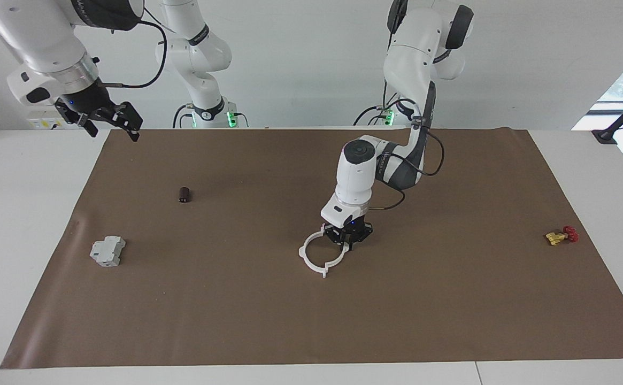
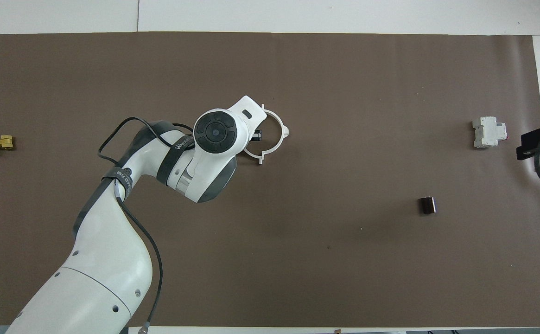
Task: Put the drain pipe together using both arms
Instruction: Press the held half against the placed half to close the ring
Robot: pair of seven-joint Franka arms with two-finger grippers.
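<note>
The drain pipe (image 1: pixel 308 261) shows as one thin white ring with small tabs, at the middle of the brown mat. My left gripper (image 1: pixel 346 245) points straight down and is shut on the ring's rim, on the side toward the left arm's end. Whether the ring rests on the mat or hangs just above it cannot be told. In the overhead view the left wrist covers part of the drain pipe (image 2: pixel 281 139), and only a bit of the left gripper (image 2: pixel 255 135) shows. My right gripper (image 1: pixel 113 132) waits open and empty, raised over the middle of the mat's edge at the right arm's end.
A grey boxy block (image 1: pixel 107 251) and a small dark cylinder (image 1: pixel 184 194) lie toward the right arm's end. A yellow-and-red valve (image 1: pixel 560 235) lies near the mat's edge at the left arm's end. The brown mat (image 1: pixel 450 310) covers most of the white table.
</note>
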